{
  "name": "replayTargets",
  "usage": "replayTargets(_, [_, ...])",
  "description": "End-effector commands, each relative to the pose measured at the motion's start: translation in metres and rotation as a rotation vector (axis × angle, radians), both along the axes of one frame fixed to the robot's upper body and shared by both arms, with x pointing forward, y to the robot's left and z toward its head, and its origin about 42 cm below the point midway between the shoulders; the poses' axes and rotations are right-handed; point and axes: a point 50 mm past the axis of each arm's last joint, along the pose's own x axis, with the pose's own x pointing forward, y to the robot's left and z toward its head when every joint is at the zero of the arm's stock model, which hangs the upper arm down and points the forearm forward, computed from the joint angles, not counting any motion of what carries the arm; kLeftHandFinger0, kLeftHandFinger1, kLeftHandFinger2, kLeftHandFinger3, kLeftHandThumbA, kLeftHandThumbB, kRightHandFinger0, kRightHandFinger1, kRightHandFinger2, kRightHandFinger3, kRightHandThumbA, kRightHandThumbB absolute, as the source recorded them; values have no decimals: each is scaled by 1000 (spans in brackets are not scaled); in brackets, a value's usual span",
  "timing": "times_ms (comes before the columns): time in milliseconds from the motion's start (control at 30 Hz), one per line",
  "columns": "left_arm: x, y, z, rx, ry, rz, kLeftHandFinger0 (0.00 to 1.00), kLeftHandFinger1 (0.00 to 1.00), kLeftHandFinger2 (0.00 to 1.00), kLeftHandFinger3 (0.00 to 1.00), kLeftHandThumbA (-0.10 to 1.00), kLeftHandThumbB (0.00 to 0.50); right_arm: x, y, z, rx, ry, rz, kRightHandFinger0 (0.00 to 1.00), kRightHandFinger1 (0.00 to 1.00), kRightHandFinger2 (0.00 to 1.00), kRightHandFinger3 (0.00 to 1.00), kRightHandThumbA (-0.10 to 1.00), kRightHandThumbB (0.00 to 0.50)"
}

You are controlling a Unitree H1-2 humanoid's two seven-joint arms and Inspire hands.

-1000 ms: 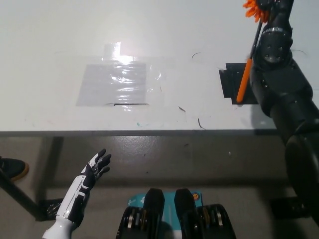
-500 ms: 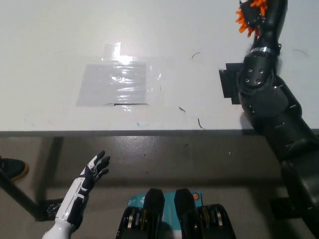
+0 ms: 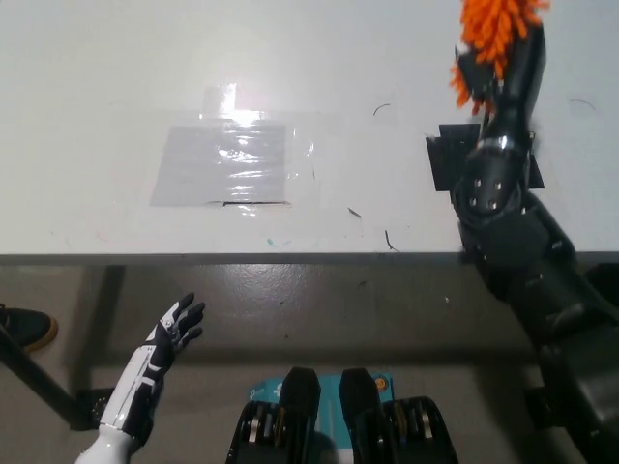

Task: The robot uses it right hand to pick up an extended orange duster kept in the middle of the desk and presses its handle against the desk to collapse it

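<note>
The black right hand (image 3: 503, 72) holds the fluffy orange duster (image 3: 491, 31) up over the white desk (image 3: 319, 116), right above the black square patch (image 3: 447, 159). The white left hand (image 3: 174, 329) rests below the desk edge, fingers spread wide.

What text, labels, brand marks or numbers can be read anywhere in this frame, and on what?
None can be read.
White desk: only scuff marks and a clear taped sheet, no writing.
Black patch by the right hand holding the orange duster: blank.
Left hand: no marking.
</note>
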Motion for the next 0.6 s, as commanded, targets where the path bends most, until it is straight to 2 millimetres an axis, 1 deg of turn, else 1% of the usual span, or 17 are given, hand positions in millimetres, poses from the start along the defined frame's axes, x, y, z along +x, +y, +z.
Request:
replayTargets(0, [-2,4,11,12,-70,-3,1000,1000,1000,1000,1000,161,-11,-21,-52,34,182,51,0,34,394,374,-100,150])
replayTargets(33, [-3,3,11,8,-62,1,1000,1000,1000,1000,1000,171,-17,-32,-69,46,232,58,0,58,422,401,-100,145])
replayTargets(67, [-4,3,10,9,-60,0,1000,1000,1000,1000,1000,174,-20,-37,-75,44,252,60,0,81,439,448,-100,151])
replayTargets(100, [-3,3,10,9,-60,-1,1000,1000,1000,1000,1000,184,-22,-41,-80,11,266,60,0,92,441,458,-100,152])
replayTargets(133, [-1,3,11,-2,-66,0,1000,1000,1000,1000,1000,171,-23,-46,-85,-2,295,63,0,92,436,461,-100,152])
replayTargets(167, [-1,2,11,-2,-65,1,1000,1000,1000,1000,1000,171,-24,-50,-92,-15,355,78,0,119,468,510,-100,133])
replayTargets(200, [-2,2,12,-1,-64,2,1000,1000,1000,1000,1000,171,-24,-53,-96,-34,399,93,0,159,512,533,-100,111])
replayTargets(233, [-2,2,12,-1,-64,3,1000,1000,1000,1000,1000,170,-24,-53,-97,-39,409,98,0,197,550,533,-100,108])
replayTargets(267, [-2,3,12,-1,-69,2,1000,1000,1000,1000,1000,169,-24,-56,-101,-36,465,119,0,237,591,539,-100,111])
replayTargets(300, [-3,5,13,2,-68,6,1000,1000,1000,1000,1000,163,-24,-57,-105,-42,524,139,0,274,637,564,-100,99])
replayTargets(333, [-3,5,14,2,-68,8,1000,1000,1000,1000,1000,163,-25,-61,-109,-58,570,157,0,287,658,563,-100,101])
replayTargets(367, [-3,5,13,1,-67,8,1000,1000,1000,1000,1000,163,-26,-62,-111,-64,587,161,0,297,674,564,-100,123])
replayTargets(400, [-3,5,14,-1,-66,9,1000,1000,1000,1000,1000,172,-27,-68,-115,-49,649,187,0,291,669,547,-100,103])
replayTargets(433, [-2,5,14,2,-65,10,1000,1000,1000,1000,1000,180,-28,-72,-120,-17,718,209,0,303,688,583,-100,85])
replayTargets(500, [-2,6,14,-1,-66,9,1000,1000,1000,1000,1000,180,-28,-72,-123,2,768,226,0,246,609,521,-100,109])
replayTargets(533, [-2,6,14,-8,-68,8,1000,1000,1000,1000,1000,179,-28,-71,-124,0,798,227,0,233,598,487,-100,110])
replayTargets(567, [-2,6,14,-5,-65,8,1000,1000,1000,1000,1000,180,-28,-71,-125,-13,828,230,0,236,612,447,-100,121])
